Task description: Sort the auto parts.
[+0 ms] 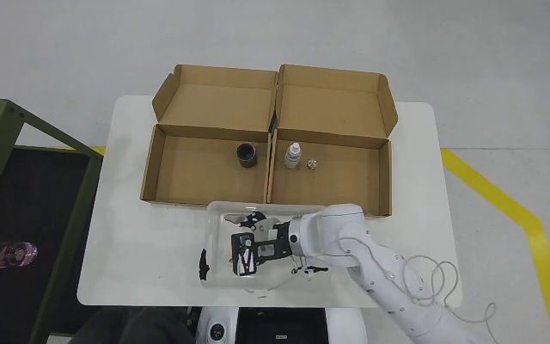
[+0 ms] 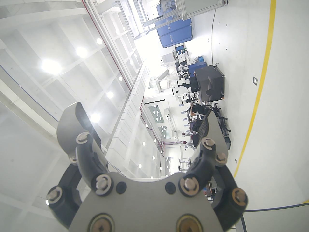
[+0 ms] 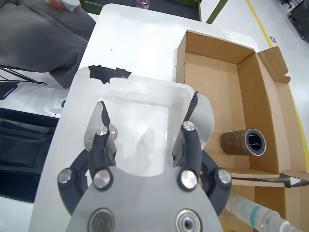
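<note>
Nearest, above the white tray: the right hand, fingers spread wide with nothing between them, aimed along the tray floor toward the end wall patched with a torn strip of black tape. Judged as poised for a pick rather than a carry, spread that far so as to close on a part from both sides. No telling from here of any part remaining in the tray. Placed at the near edge of the white counter, likely for easy reach by either arm. Just beyond the tray's far rim, two cardboard boxes side by side, lids folded back and standing up, so leaving the tops open to a drop from above and the carry from the tray short. In the left box, a dark metal cylinder standing upright. In the right box, a small clear bottle and, just beside it, a small round piece. By the look of it, different parts for each box, hence the split. Away from all this, the left hand, turned up toward the ceiling, fingers wide apart and holding nothing, probably parked there to keep out of the working arm's way.
</note>
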Robot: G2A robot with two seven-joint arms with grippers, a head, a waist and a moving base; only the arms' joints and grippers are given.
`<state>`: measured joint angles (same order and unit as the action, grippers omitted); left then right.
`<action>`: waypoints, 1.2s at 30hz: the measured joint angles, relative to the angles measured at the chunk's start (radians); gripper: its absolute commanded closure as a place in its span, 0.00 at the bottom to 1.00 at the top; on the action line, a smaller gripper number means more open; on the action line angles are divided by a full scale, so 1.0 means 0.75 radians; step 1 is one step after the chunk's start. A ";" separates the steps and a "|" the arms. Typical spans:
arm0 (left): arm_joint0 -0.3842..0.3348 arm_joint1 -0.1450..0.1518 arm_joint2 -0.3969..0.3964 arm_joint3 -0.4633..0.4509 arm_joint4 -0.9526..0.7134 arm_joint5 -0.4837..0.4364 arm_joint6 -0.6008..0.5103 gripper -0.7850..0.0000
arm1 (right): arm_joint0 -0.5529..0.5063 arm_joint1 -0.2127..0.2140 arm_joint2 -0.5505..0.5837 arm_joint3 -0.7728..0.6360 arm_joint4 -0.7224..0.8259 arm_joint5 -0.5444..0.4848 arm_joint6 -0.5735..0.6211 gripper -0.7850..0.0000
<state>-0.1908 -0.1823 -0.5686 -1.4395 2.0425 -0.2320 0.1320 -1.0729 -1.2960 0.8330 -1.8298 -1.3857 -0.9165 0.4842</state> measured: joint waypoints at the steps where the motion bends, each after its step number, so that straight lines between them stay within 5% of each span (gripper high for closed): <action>1: 0.000 0.000 0.000 0.000 0.000 0.000 0.000 0.00 | -0.007 0.002 -0.002 0.000 -0.006 -0.006 0.000 0.33; 27: 0.000 0.000 0.000 0.000 0.000 0.000 0.000 0.00 | -0.001 0.018 -0.126 0.156 -0.124 -0.044 -0.002 0.36; 32: 0.000 0.000 0.000 0.000 0.000 0.000 0.000 0.00 | 0.023 0.008 -0.162 0.216 -0.129 -0.025 -0.007 0.39; 36: 0.000 0.000 0.000 0.000 0.000 0.000 0.000 0.00 | 0.046 -0.001 -0.193 0.256 -0.127 -0.014 -0.009 0.51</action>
<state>-0.1908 -0.1823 -0.5686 -1.4395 2.0425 -0.2320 0.1320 -1.0383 -1.2966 0.6880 -1.6380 -1.4812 -0.9272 0.4772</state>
